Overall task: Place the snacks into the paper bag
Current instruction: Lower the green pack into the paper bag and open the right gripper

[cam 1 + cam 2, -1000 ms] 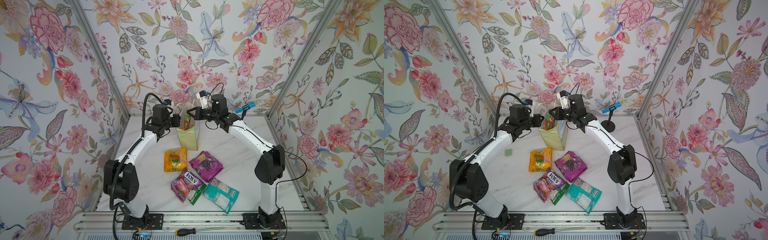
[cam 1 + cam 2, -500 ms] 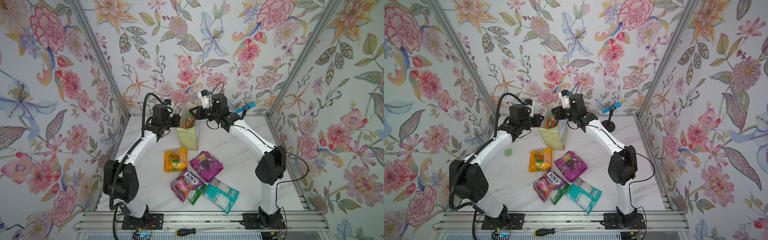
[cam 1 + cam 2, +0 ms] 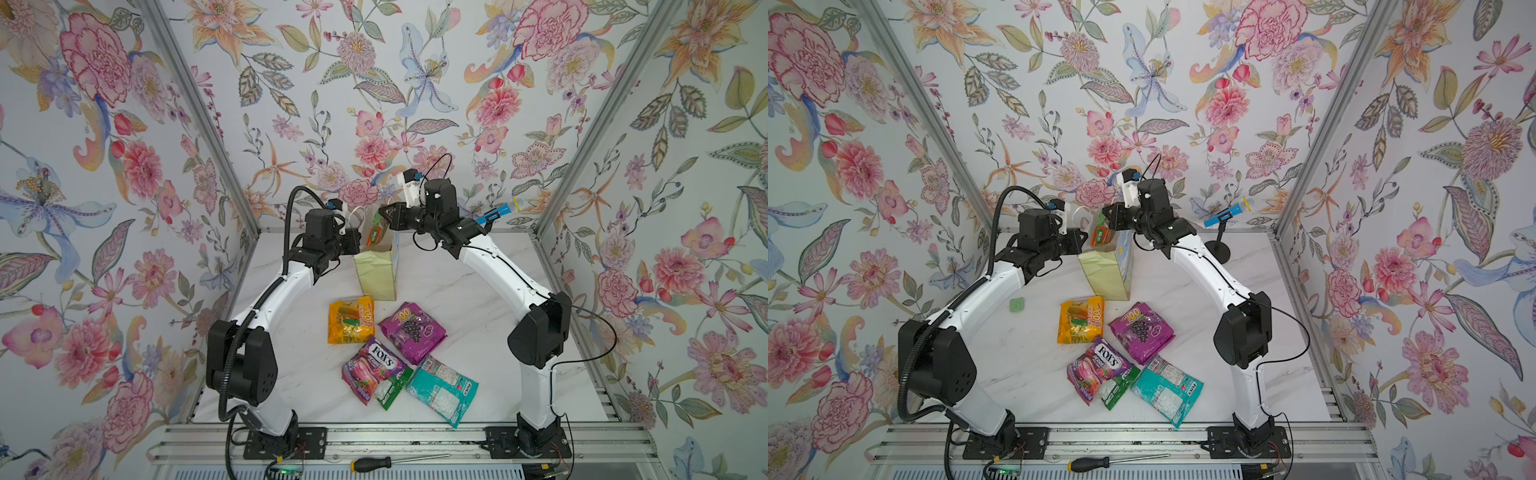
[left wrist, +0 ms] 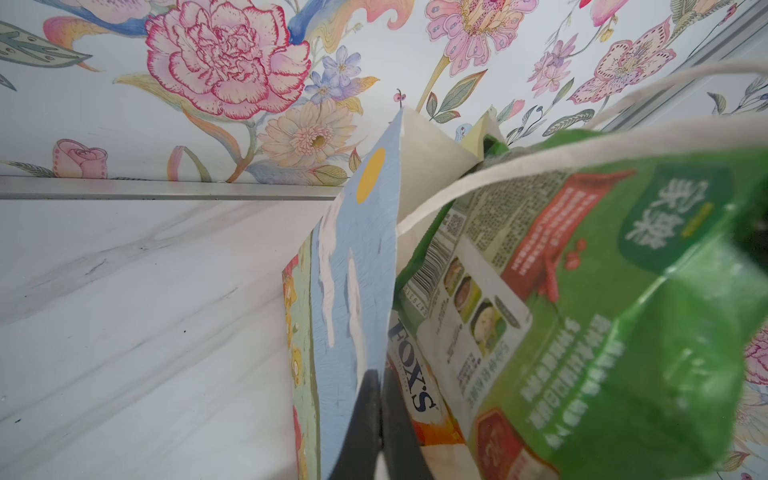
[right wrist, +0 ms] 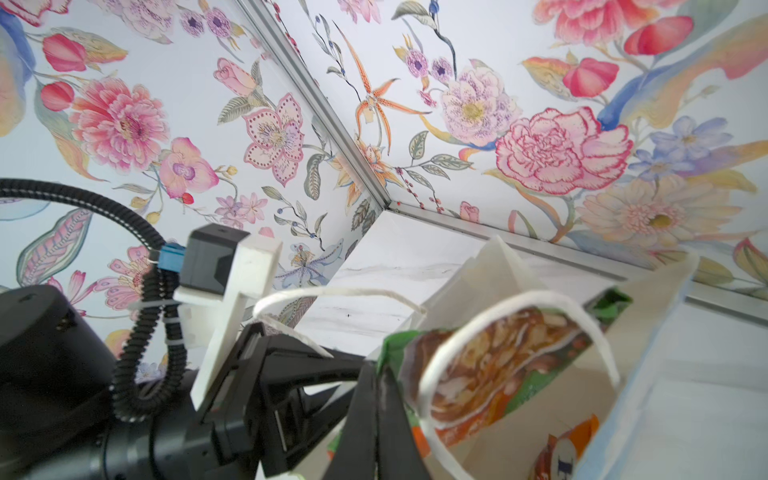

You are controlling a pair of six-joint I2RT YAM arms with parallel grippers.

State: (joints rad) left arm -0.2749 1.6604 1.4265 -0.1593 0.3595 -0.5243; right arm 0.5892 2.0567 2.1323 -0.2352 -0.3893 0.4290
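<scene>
paper bag (image 3: pixel 376 270) stands upright twd 12 o'clock of the table (image 3: pixel 457 316), mouth open. left gripper (image 4: pixel 376 399) is pinched tight on the bag's blue-print wall, 9 o'clock side. right gripper (image 5: pixel 376 386) is clamped on a green pkt (image 3: pixel 376 232) standing in the mouth, reaching in frm 3 o'clock. orange fox's pkt (image 4: pixel 415 395) sits inside. at the bag's 6 o'clock lie the orange-yellow pkt (image 3: pixel 350 320), purple grape pkt (image 3: pixel 411 332), purple-red fox's pkt (image 3: pixel 372 370), 2nd green pkt (image 3: pixel 390 388) and teal pkt (image 3: pixel 440 388).

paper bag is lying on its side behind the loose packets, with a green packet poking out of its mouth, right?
No: the paper bag stands upright, as both top views show. It is behind the loose packets, with a green packet poking out of its mouth.
</scene>
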